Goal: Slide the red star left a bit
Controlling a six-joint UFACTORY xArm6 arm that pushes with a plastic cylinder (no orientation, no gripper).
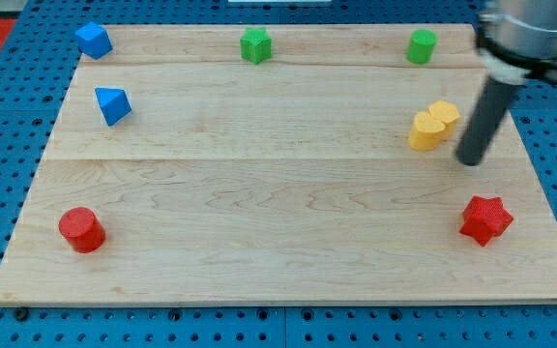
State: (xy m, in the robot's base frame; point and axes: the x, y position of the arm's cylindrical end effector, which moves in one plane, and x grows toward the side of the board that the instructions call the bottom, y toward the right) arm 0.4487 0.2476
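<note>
The red star [485, 219] lies on the wooden board [278, 193] near the view's lower right corner. My tip [471, 161] is above it in the view, a short way toward the view's top, apart from it. The tip stands just right of a yellow heart-shaped block [433, 126], not touching it.
A red cylinder [82, 229] sits at the lower left. A blue triangular block [112, 104] and a blue block [93, 41] are at the upper left. A green star-like block [255, 45] and a green cylinder [421, 46] lie along the top edge.
</note>
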